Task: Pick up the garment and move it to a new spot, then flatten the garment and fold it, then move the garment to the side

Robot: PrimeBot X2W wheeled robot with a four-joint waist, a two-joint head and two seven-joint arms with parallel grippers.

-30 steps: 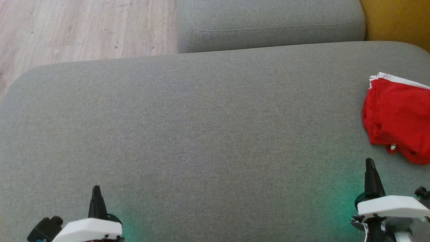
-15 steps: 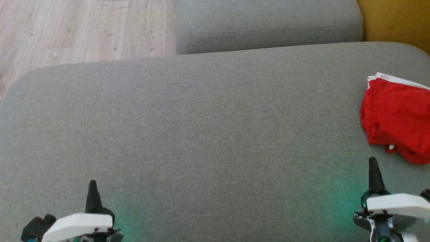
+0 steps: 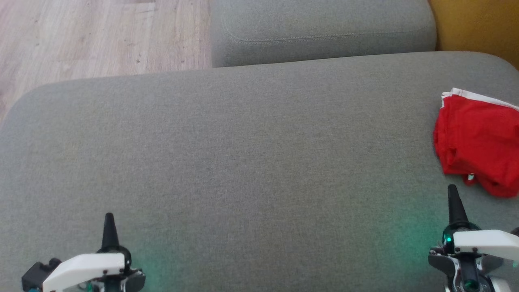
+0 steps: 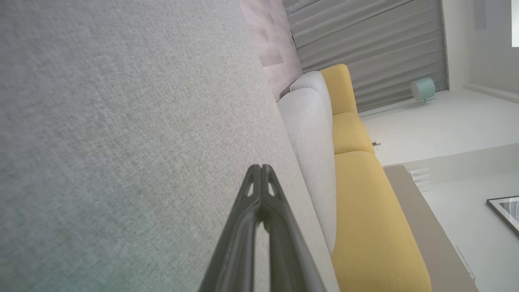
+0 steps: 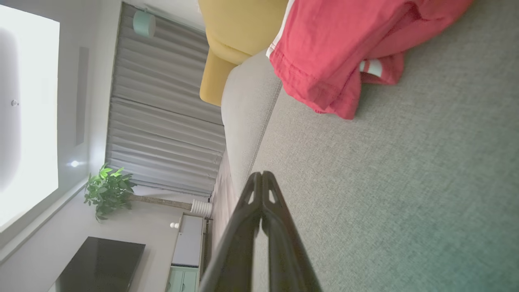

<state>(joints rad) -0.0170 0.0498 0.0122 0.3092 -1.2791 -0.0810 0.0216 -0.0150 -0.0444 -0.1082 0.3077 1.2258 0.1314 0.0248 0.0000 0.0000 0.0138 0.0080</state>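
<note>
Red garment on grey cushion, white-trimmed edge farthest, long axis unclear.

Garment: bright red, white band along top edge (small white tag at lower hem). Left tool, right tool: black fingers, white housings. Seat cushion: plain grey weave, green tint beside each tool. Floor: pale wood grain. Neighbouring sofa: mustard yellow. Curtain: grey, pleated.
</note>
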